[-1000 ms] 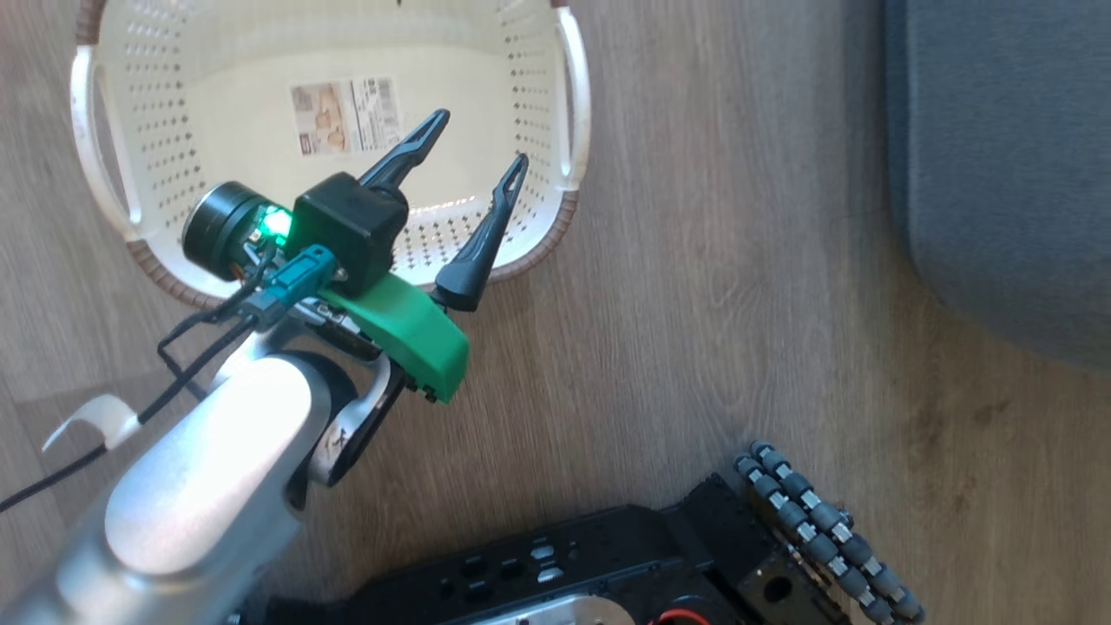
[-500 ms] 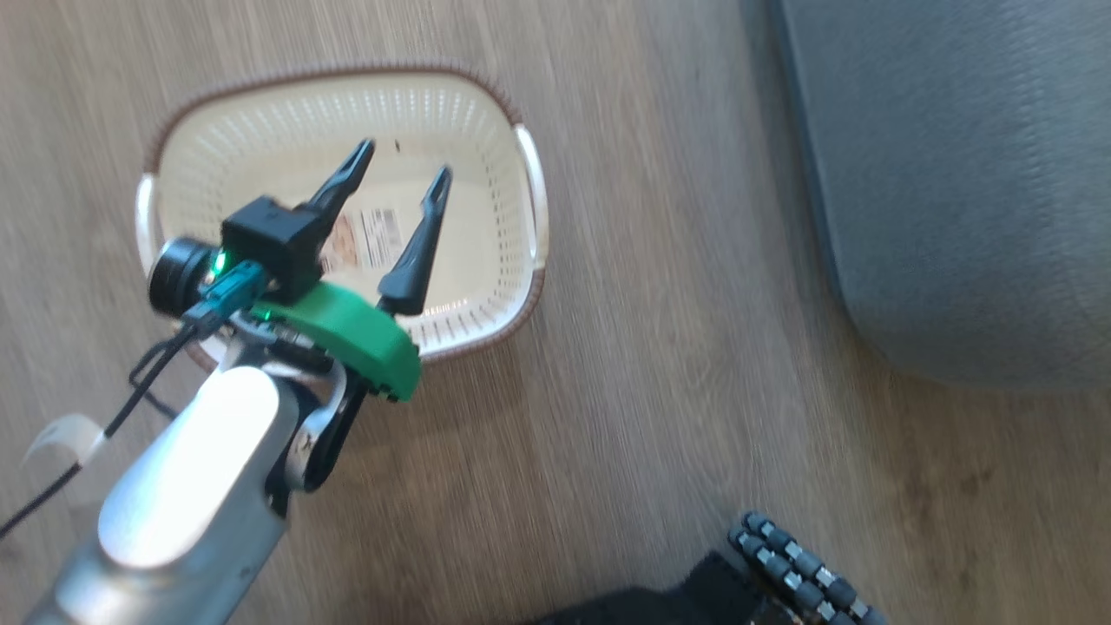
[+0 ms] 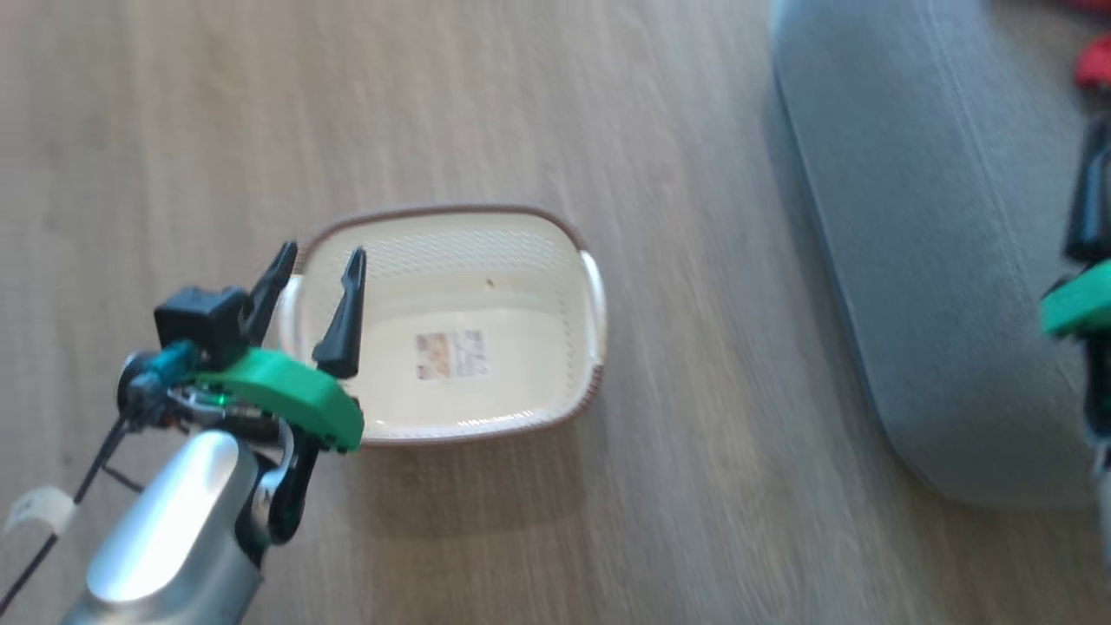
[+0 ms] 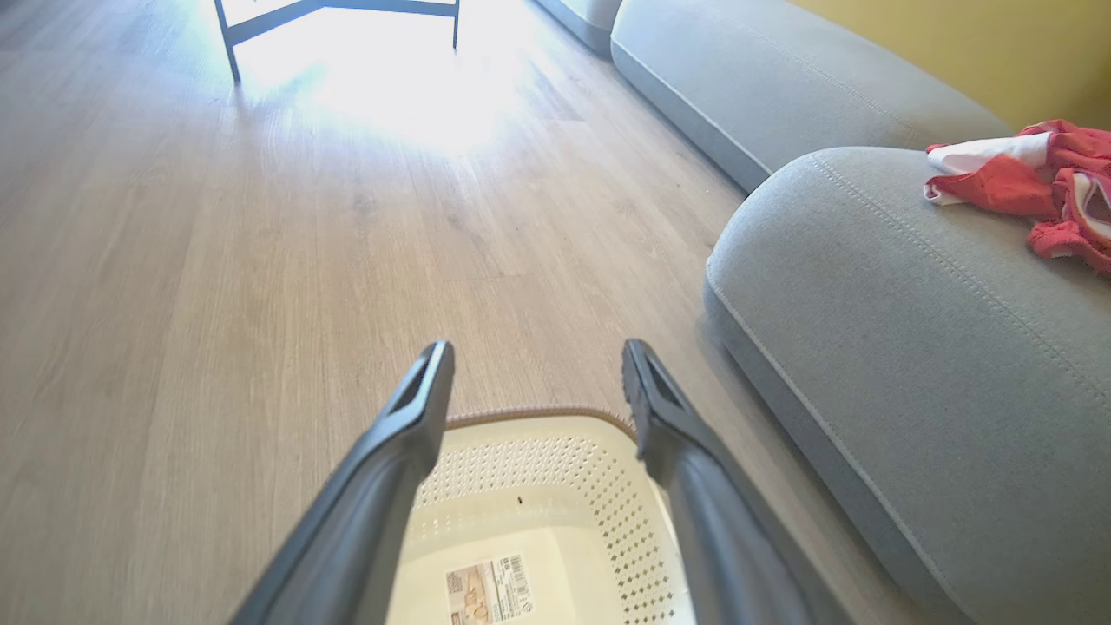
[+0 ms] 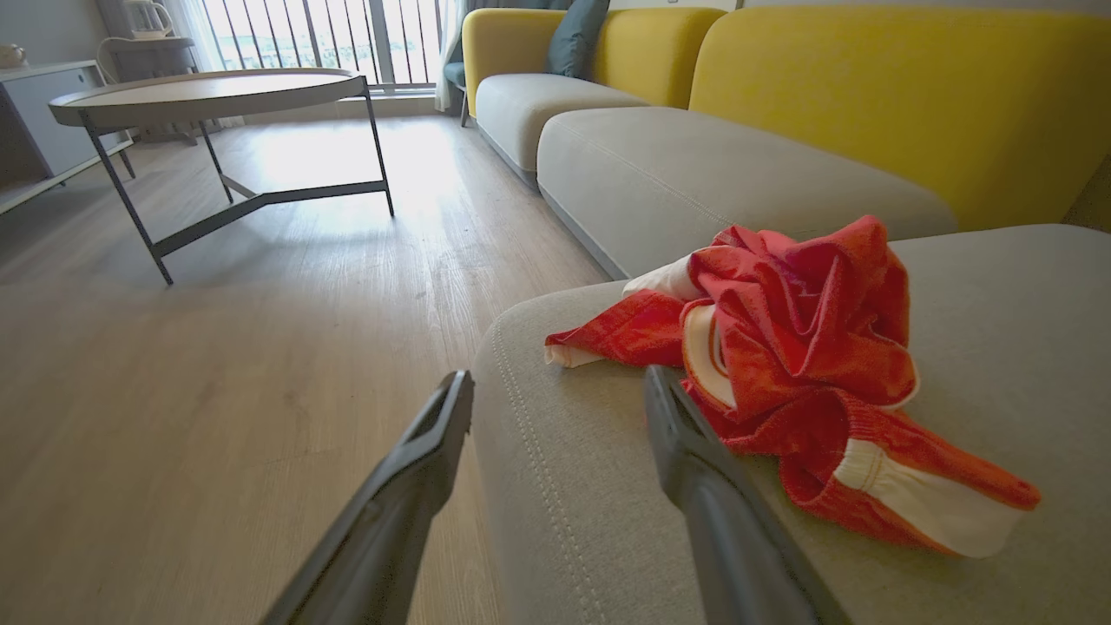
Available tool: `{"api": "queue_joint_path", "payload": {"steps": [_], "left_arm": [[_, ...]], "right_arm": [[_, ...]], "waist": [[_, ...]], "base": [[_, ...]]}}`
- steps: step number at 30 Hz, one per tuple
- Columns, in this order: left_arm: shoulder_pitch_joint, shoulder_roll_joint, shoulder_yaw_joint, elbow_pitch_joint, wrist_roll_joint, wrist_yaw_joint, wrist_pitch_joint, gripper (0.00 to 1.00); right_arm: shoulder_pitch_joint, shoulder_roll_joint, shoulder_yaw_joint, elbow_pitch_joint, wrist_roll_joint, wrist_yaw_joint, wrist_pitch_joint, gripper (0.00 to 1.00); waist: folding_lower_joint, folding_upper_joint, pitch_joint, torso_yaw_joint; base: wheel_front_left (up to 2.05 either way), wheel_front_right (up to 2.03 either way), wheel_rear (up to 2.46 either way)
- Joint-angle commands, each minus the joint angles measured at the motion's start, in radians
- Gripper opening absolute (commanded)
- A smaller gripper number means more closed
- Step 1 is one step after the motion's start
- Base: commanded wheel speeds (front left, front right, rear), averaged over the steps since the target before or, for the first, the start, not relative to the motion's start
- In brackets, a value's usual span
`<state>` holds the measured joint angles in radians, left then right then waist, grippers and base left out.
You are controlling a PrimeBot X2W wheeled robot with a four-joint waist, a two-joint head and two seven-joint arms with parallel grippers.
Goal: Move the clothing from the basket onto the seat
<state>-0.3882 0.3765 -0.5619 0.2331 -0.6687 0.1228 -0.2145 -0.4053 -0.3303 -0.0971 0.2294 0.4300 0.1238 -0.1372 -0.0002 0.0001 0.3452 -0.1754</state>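
Observation:
The cream basket (image 3: pixel 529 239) stands on the wood floor with just a label sticker inside; its perforated wall (image 4: pixel 555 473) lies below my left fingers. My left gripper (image 3: pixel 319 260) hangs open over the basket's left end, holding nothing, and its fingers (image 4: pixel 536 356) stand wide apart. The red and white clothing (image 5: pixel 798 347) lies bunched on the grey seat (image 5: pixel 599 503), just right of my open right gripper (image 5: pixel 560 382). The clothing (image 4: pixel 1033 174) also rests on the seat (image 4: pixel 911 365) in the left wrist view. The seat (image 3: pixel 920 260) lies to the basket's right.
A round coffee table (image 5: pixel 208 95) on dark metal legs stands across the wood floor (image 5: pixel 217 391). More grey cushions (image 5: pixel 694 174) with yellow backs (image 5: pixel 911 87) run behind the seat. My right arm's green wrist part (image 3: pixel 1076 299) shows over the seat's right side.
The head camera has swung, so the whole picture shifted. Against the basket, my left gripper went from its near right side to its left end. My right arm's green part came into view.

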Motion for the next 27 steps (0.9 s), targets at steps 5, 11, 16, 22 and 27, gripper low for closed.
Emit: {"api": "queue_joint_path", "payload": {"steps": [5, 11, 16, 22, 27], "left_arm": [[0.036, 0.003, 0.077, 0.052, 0.010, 0.008, -0.039, 1.00], [0.082, -0.009, 0.116, 0.094, 0.018, 0.004, -0.046, 1.00], [0.120, -0.025, 0.166, 0.110, 0.041, -0.006, -0.047, 1.00], [0.144, -0.053, 0.203, 0.137, 0.072, -0.033, -0.047, 1.00], [0.151, -0.069, 0.235, 0.165, 0.097, -0.065, -0.047, 1.00]], "right_arm": [[0.138, 0.091, 0.017, -0.134, -0.080, 0.007, 0.031, 1.00], [0.217, 0.161, 0.036, -0.136, -0.176, 0.007, 0.011, 1.00], [0.270, 0.210, 0.072, -0.077, -0.251, 0.007, -0.033, 1.00], [0.295, 0.245, 0.110, 0.003, -0.277, 0.007, -0.071, 1.00], [0.288, 0.254, 0.123, 0.044, -0.287, 0.007, -0.090, 1.00]], "waist": [[0.0002, -0.0001, -0.148, 0.150], [0.0002, -0.0001, -0.205, 0.193], [0.0002, -0.0001, -0.252, 0.215], [0.0002, -0.0001, -0.283, 0.225], [0.0002, -0.0001, -0.293, 0.225]], "base": [[0.00, 0.00, 0.00], [0.00, 0.00, 0.00], [0.00, 0.00, 0.00], [0.00, 0.00, 0.00], [0.00, 0.00, 0.00]]}}
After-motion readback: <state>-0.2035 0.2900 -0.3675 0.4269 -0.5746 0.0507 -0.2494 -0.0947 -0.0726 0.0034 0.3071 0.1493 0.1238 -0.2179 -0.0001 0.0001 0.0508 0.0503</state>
